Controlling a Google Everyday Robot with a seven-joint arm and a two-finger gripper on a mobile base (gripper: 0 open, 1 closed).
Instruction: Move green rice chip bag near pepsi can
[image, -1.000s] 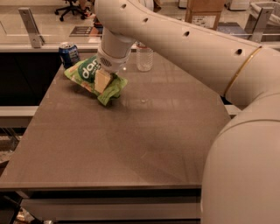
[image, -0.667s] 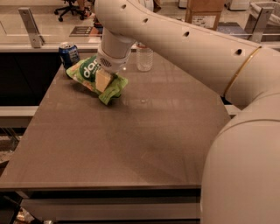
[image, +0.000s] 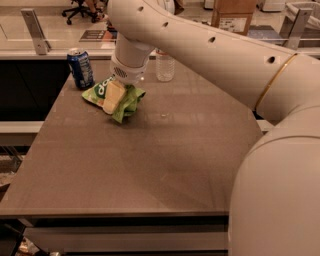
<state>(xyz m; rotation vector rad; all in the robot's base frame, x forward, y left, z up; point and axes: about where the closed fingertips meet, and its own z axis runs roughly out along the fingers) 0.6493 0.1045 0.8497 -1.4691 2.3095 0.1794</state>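
The green rice chip bag (image: 100, 92) lies crumpled on the brown table (image: 150, 160) at its far left, just right of the pepsi can (image: 80, 68), which stands upright at the back left corner. My gripper (image: 114, 98) reaches down from the white arm onto the bag. One pale finger (image: 113, 96) lies across the bag's front, and the bag bunches around it. The gripper is open at the bag, whose lower edge rests on the table. The bag's middle is hidden by the finger and wrist.
A clear plastic water bottle (image: 165, 66) stands at the table's back edge, right of the gripper. My large white arm (image: 240, 65) spans the right side of the view. A glass partition with metal posts (image: 34, 31) runs behind the table.
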